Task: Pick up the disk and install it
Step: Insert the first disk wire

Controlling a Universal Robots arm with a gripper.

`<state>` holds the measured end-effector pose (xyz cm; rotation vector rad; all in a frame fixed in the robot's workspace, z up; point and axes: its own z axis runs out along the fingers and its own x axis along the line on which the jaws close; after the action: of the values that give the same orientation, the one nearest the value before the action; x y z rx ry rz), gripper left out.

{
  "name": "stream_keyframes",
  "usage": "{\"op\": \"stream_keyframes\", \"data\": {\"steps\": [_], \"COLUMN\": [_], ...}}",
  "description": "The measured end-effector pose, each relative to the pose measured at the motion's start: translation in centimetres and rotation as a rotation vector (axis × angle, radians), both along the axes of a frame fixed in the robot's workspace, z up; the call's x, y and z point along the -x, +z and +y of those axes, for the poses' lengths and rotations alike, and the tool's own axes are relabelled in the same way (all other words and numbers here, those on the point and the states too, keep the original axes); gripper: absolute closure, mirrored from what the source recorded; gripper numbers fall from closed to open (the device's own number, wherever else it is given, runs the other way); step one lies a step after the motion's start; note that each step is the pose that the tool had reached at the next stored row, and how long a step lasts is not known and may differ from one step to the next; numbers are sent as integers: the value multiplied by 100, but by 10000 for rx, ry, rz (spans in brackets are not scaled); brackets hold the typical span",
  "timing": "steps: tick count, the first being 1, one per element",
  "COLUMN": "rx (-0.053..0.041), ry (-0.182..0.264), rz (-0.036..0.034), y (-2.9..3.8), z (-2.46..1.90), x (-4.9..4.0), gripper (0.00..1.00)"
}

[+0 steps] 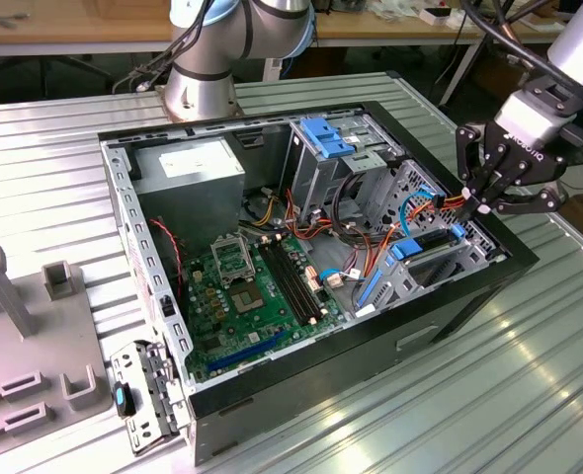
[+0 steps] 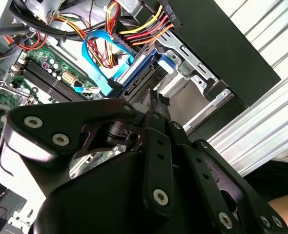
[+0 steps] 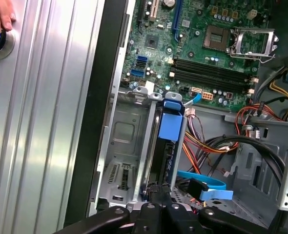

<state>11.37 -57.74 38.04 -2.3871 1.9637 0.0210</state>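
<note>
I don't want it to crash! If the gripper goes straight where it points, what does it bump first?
Most likely the disk, standing on edge in the metal drive cage right ahead of the gripper. Depth is hard to judge, though.

Ribbed bare metal over the desk (image 1: 529, 395), satin with bright streaks of glare. Smooth black finish on the computer case (image 1: 450, 308) outside; dull grey sheet metal within. Glossy green board for the motherboard (image 1: 242, 296). Smooth bright-blue plastic on the disk (image 3: 172, 124). Matt black links in the hand (image 1: 489, 202), with plain metal screw heads. Matt grey surface on the fixture (image 1: 15, 336).
</note>
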Motion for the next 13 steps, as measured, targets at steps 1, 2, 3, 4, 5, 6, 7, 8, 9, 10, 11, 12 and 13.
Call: {"op": "stream_keyframes", "data": {"steps": [1,2,3,4,5,6,7,8,9,10,11,12,13], "rx": [-1,0,0,0,0,0,0,0,0,-1,0,0,0], "ry": [69,150,210,331,416,516,564,615,694,783,865,918,1016], "rz": [0,0,0,0,0,0,0,0,0,0,0,0,0], "y": [0,0,0,0,0,0,0,0,0,0,0,0,0], "z": [0,0,0,0,0,0,0,0,0,0,0,0,0], "x": [0,0,0,0,0,0,0,0,0,-1,0,-1,-1], "gripper": [89,89,89,89,89,89,89,89,89,89,89,89,89]}}
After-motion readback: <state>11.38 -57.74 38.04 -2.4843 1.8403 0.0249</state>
